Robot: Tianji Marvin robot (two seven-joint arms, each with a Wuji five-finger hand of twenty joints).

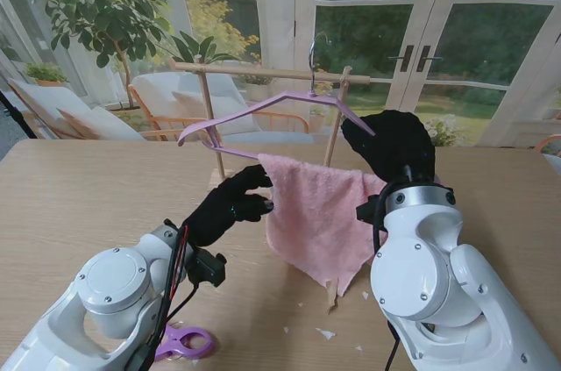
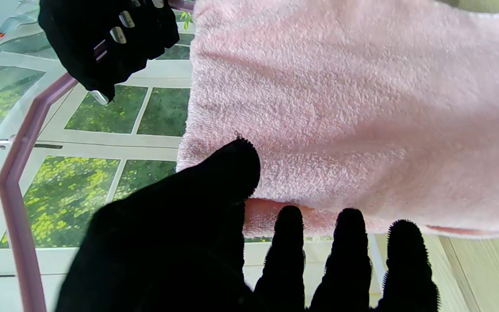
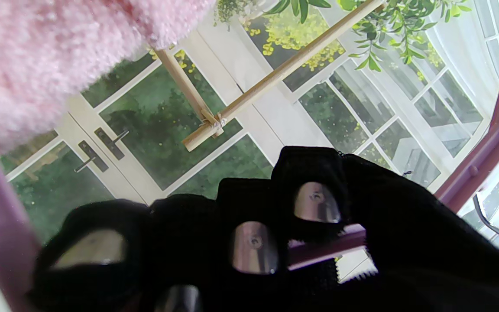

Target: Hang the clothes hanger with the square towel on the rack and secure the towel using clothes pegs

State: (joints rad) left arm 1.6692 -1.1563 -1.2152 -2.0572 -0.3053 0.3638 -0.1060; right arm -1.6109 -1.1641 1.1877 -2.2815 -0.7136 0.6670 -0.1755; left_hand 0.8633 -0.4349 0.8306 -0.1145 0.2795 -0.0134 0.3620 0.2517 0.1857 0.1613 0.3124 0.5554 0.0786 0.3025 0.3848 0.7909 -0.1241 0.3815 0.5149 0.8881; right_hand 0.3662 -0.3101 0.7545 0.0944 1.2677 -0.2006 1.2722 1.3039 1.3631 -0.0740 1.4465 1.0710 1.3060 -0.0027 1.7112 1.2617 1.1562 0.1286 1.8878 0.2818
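Hanger (image 1: 263, 112) not on rack (image 1: 263, 71). Right hand (image 1: 392, 145) clenched on hanger arm; left hand (image 1: 230, 204) open beside towel (image 1: 316, 213) edge. Pegging step still to come: fetch peg (image 1: 186, 343) from bench (image 1: 79, 204).

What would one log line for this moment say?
hanger: hook not on rack | right hand: shut on hanger | left hand: open beside towel edge | peg: on table, unused

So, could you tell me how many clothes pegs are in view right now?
1: a purple clothes peg lies on the table nearest me, beside the left arm. Others may be hidden behind the arms or the pink towel.
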